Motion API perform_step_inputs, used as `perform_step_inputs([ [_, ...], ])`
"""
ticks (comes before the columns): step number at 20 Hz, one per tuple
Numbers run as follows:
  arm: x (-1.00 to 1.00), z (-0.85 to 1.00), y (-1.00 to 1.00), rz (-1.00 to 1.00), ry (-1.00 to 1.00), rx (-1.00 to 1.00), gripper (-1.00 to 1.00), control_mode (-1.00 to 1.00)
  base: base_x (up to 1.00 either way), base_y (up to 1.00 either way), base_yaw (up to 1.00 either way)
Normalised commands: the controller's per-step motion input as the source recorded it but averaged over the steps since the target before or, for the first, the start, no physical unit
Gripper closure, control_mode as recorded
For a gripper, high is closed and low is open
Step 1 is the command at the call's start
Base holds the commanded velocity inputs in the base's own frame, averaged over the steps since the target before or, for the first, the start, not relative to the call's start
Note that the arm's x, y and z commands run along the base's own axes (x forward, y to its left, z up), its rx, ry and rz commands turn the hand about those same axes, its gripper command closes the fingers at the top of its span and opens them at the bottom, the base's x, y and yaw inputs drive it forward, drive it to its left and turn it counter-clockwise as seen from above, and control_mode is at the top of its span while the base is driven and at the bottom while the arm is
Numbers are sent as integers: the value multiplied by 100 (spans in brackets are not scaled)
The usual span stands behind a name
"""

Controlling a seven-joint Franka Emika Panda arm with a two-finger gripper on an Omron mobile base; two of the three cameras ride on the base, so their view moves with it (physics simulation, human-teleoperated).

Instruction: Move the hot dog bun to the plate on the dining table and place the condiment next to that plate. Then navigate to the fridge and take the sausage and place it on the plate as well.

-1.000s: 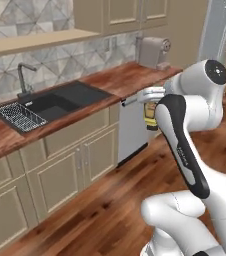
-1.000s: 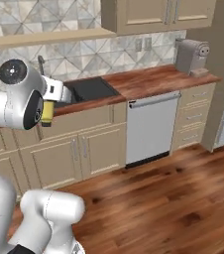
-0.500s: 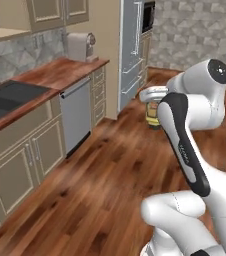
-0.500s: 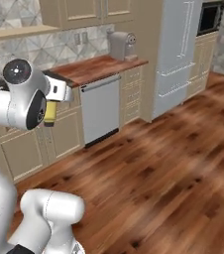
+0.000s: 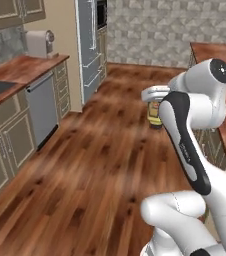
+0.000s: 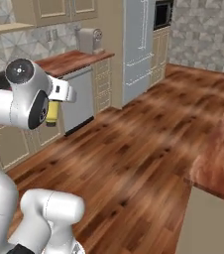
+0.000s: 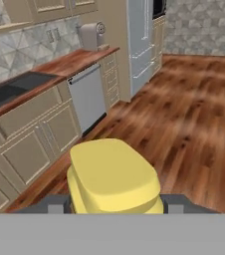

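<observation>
jaws (image 7: pixel 115 205): clamped on the yellow condiment bottle (image 7: pixel 113 178), one tip each side of it | bottle: held up in the air, over the wooden floor (image 7: pixel 184 124) | beyond the jaws: fridge (image 7: pixel 142 40) ahead; dishwasher (image 7: pixel 88 102) and bench (image 7: pixel 59 64) off to one side | dining table (image 5: pixel 225 90): just behind the arm

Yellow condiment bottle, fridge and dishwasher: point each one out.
yellow condiment bottle (image 7: pixel 113 175): hand view, on its flat yellow cap.
fridge (image 6: pixel 139 42): right base view, on its pale door front.
dishwasher (image 5: pixel 41 109): left base view, on its grey front panel.
</observation>
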Motion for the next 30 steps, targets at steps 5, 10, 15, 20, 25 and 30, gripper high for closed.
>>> perform_step_inputs([
  [5, 0, 0, 0, 0, 0, 0, 100, 100, -51, -55, -27],
  [10, 0, 0, 0, 0, 0, 0, 100, 100, 0, -100, -23],
  [15, 0, 0, 0, 0, 0, 0, 100, 100, 0, -100, -20],
  [20, 0, 0, 0, 0, 0, 0, 100, 100, 0, -100, -18],
  [25, 0, 0, 0, 0, 0, 0, 100, 100, 0, -100, -18],
  [30, 0, 0, 0, 0, 0, 0, 100, 100, 2, -100, -11],
])
